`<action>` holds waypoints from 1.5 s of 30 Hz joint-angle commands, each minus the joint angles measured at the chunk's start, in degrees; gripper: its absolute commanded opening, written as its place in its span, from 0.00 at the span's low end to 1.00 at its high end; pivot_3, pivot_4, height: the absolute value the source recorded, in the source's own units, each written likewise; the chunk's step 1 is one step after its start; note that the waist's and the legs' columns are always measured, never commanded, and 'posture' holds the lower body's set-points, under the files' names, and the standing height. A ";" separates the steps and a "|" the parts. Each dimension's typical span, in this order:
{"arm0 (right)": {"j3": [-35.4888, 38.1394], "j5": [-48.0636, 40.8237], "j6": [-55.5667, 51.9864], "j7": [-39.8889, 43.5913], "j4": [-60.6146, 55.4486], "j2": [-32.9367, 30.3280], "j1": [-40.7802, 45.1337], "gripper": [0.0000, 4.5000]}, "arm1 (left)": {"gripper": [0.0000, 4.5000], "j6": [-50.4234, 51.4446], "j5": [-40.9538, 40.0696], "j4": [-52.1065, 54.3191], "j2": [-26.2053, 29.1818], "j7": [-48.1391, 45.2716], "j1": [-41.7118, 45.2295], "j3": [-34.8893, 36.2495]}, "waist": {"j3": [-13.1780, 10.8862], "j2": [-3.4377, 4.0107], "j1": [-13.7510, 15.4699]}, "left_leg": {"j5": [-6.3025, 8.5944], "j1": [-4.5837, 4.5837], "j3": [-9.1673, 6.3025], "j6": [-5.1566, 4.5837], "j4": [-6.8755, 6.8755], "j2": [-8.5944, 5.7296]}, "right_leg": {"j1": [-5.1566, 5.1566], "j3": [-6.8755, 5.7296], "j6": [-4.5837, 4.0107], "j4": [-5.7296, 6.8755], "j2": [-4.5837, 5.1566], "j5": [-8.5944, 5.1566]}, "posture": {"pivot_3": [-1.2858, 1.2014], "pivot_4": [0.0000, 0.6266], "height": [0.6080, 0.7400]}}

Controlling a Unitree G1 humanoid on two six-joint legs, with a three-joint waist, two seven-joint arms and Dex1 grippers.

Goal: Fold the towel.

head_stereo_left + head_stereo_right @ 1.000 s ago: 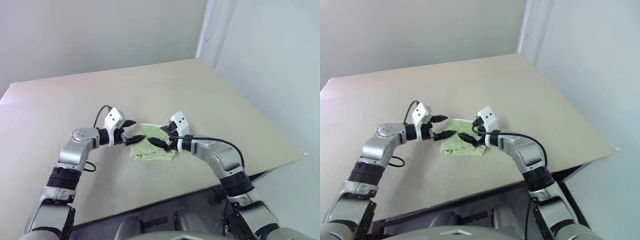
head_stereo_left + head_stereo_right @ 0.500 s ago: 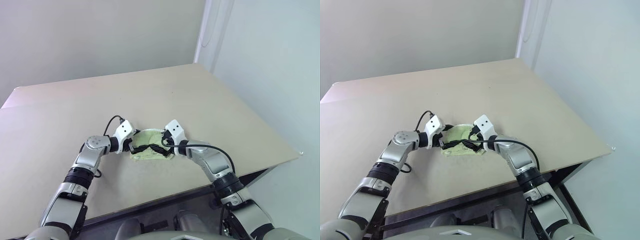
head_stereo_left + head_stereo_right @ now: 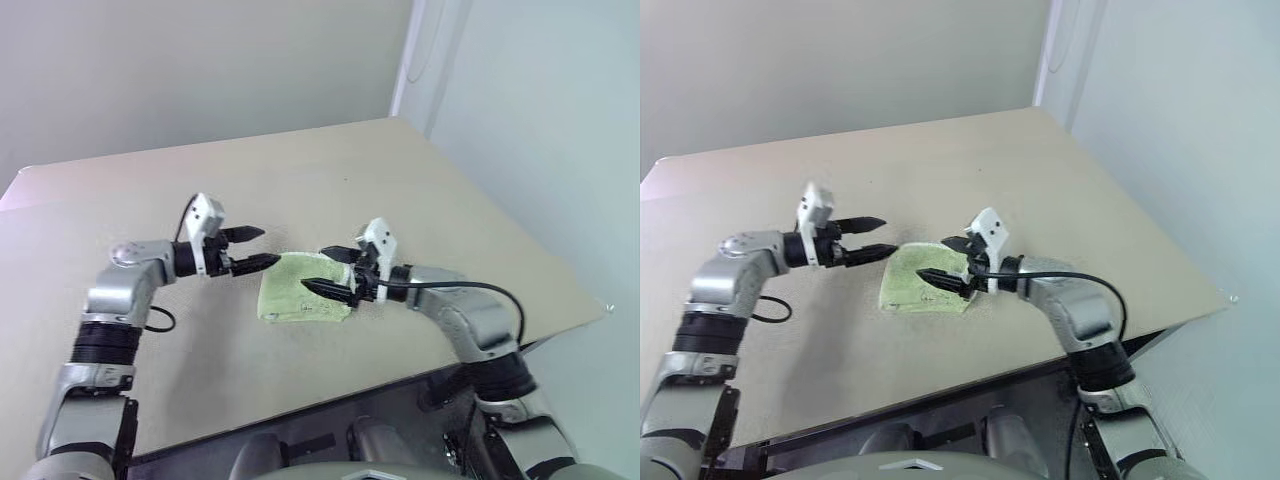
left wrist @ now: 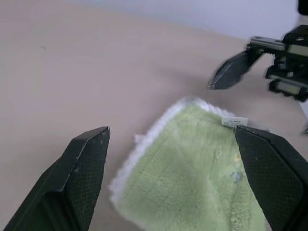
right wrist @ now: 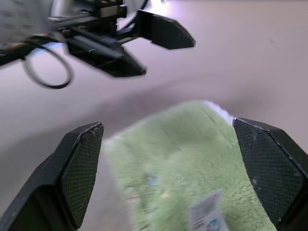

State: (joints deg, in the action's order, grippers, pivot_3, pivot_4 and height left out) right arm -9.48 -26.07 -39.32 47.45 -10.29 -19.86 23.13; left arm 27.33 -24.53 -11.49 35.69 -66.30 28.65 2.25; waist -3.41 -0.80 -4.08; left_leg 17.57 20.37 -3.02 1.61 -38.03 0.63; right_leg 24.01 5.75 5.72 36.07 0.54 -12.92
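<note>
On the desk (image 3: 420,190), near its front edge, the towel (image 3: 303,290) lies as a compact folded square. Both end effectors hang above it with fingers spread and empty: the left end effector (image 3: 252,248) beside its left edge, the right end effector (image 3: 331,270) over its right side, suggesting the fold is released.

Colours and patterns in my camera views

I read the towel (image 3: 303,288) as pale lime-green terry with a thin whitish hem and a small white label (image 4: 234,121). The table (image 3: 330,170) is plain beige, unpatterned. Left gripper (image 3: 258,248) and right gripper (image 3: 332,271) have black fingers (image 4: 82,168) with a fine cross-hatched pad texture, white wrist housings and silver-grey arms. The far wall (image 3: 200,60) is flat pale grey-green.
</note>
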 commanded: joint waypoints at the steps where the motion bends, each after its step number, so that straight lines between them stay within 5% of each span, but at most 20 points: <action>1: 0.03 -1.45 -0.29 3.15 -6.34 -3.95 0.15 1.00 | 0.97 1.09 -1.79 4.01 3.19 0.34 -1.74 3.78 | -0.01 0.02 -0.09 | 0.00 -0.01 0.02 0.00 0.00 0.00 | 0.00 0.00 -0.08 -0.01 0.00 -0.05 | 0.52 0.00 1.00; 8: -12.54 6.55 3.34 6.10 -9.19 -7.89 3.29 1.00 | 0.97 -0.65 -1.57 13.54 11.19 0.50 -16.54 8.95 | -0.13 0.05 -0.11 | -0.01 -0.03 0.03 0.01 0.02 0.06 | 0.07 -0.04 -0.27 0.05 -0.04 -0.16 | 0.52 0.00 1.00; 16: -20.51 17.94 11.86 4.67 3.94 -4.97 6.90 1.00 | 0.97 -2.28 -2.29 23.10 11.54 3.74 -29.80 15.09 | -0.16 -0.02 0.09 | 0.00 0.02 0.09 0.02 0.02 0.04 | 0.08 -0.02 -0.29 -0.04 0.06 -0.16 | 0.52 0.00 1.00; 24: -23.05 26.35 18.35 3.15 13.15 -3.45 7.55 1.00 | 0.97 -1.78 -2.59 26.87 9.08 8.34 -31.73 13.32 | -0.17 -0.03 -0.01 | 0.00 -0.04 0.11 0.02 0.02 0.05 | 0.09 -0.01 -0.30 0.01 0.02 -0.15 | 0.52 0.00 1.00; 29: -23.76 30.28 20.91 2.35 15.69 -3.42 7.25 0.73 | 0.97 -2.28 -2.16 25.12 9.19 8.84 -29.58 11.79 | -0.15 -0.06 0.01 | -0.01 -0.04 0.12 0.02 0.02 0.05 | 0.07 -0.01 -0.30 0.01 0.03 -0.15 | 0.52 0.00 1.00; 38: -21.93 33.10 24.21 0.30 18.38 -1.20 8.48 0.01 | 0.97 -3.19 -1.40 22.29 8.83 9.20 -26.71 9.66 | -0.14 -0.05 -0.10 | -0.01 -0.15 0.11 0.02 0.02 0.05 | -0.01 -0.01 -0.31 0.03 0.02 -0.15 | 0.52 0.00 1.00; 45: -14.45 25.35 17.85 3.56 11.01 -1.50 9.10 0.00 | 0.97 -4.02 -0.43 18.90 8.52 8.52 -23.51 7.55 | -0.16 -0.03 -0.02 | -0.02 -0.12 0.10 0.04 -0.02 0.04 | -0.01 -0.01 -0.34 0.05 0.01 -0.12 | 0.52 0.00 1.00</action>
State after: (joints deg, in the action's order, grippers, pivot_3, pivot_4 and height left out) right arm -28.01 2.63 -19.47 50.07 5.28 -21.38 30.50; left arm 24.57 -25.34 7.55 44.14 -57.43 3.67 9.73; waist -3.57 -0.83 -4.10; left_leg 17.54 20.27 -2.93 1.65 -38.06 0.68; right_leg 24.01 5.74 5.38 36.13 0.55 -13.04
